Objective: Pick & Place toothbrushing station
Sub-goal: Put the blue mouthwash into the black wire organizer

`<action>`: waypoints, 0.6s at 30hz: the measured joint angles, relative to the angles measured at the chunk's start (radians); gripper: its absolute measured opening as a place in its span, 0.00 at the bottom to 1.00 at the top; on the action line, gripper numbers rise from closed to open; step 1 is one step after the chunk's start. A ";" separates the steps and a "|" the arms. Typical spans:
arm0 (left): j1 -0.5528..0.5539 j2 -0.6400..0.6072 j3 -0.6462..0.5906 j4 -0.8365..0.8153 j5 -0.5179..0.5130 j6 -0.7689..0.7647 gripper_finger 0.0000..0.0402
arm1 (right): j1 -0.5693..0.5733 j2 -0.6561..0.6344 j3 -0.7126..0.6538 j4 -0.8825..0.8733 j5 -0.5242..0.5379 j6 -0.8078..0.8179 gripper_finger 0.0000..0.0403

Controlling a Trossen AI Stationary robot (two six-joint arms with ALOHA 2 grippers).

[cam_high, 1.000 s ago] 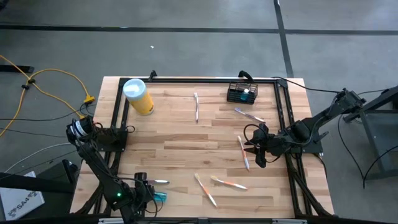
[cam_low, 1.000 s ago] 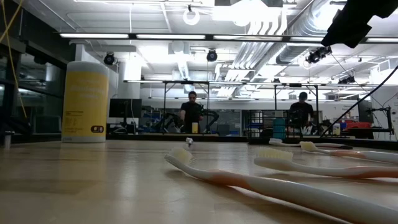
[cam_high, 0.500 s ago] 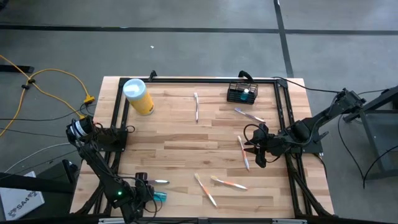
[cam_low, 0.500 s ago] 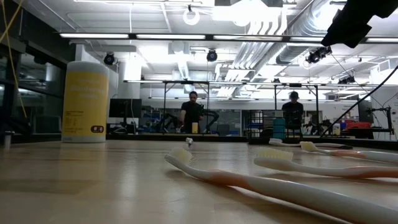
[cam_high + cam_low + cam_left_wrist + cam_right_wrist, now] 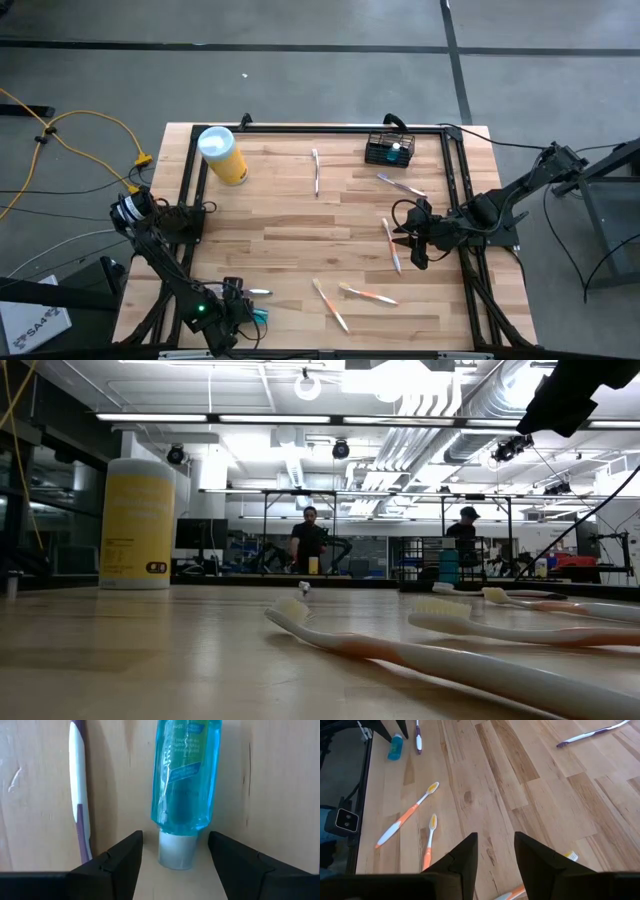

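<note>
Surface (image 5: 290, 230): pale wooden planks inside a black frame, seen whole from above.
Left arm: at the near left corner of the surface.
Left pincer (image 5: 172, 855): released, fingers (image 5: 117, 862) spread wide to either side of a white cap, touching nothing.
Blue bottle (image 5: 186, 775): clear blue, lying flat, white cap (image 5: 176, 851) pointing toward the left pincer; in the high view at the near left edge (image 5: 258, 316).
Purple-and-white toothbrush (image 5: 80, 795): lying just beside the blue bottle, roughly parallel to it, apart from it.
Yellow canister (image 5: 222, 154): white lid, standing at the far left of the surface; upright at the left in the low view (image 5: 138, 523).
White toothbrush (image 5: 316, 172): alone near the far middle of the surface.
Orange toothbrushes: two near the front middle (image 5: 330, 304) (image 5: 368, 294), close together, not touching; bristle heads large in the low view (image 5: 400, 650).
Toothbrushing station (image 5: 389, 150): black wire-mesh basket at the far right of the surface, by the frame, something blue inside; well apart from both pincers.
Toothbrush (image 5: 401, 185): just in front of the station.
Right arm: reaching in from the right edge, mid-depth.
Right pincer (image 5: 412, 247): fingers (image 5: 462, 857) parted by a narrow gap, grasping nothing, above the surface just beside an orange-and-white toothbrush (image 5: 391, 244).
Background: two people (image 5: 310, 540) (image 5: 465, 535) standing far off in the room.
</note>
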 joint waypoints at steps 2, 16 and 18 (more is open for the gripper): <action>0.011 0.000 0.000 -0.001 0.018 0.002 0.57 | 0.000 0.000 0.000 0.000 0.000 0.000 0.30; 0.035 0.002 -0.001 -0.009 0.060 -0.005 0.52 | 0.000 0.000 0.000 0.000 0.000 0.000 0.30; 0.035 0.002 -0.001 -0.008 0.060 -0.009 0.52 | 0.000 0.000 0.000 0.000 0.000 0.000 0.30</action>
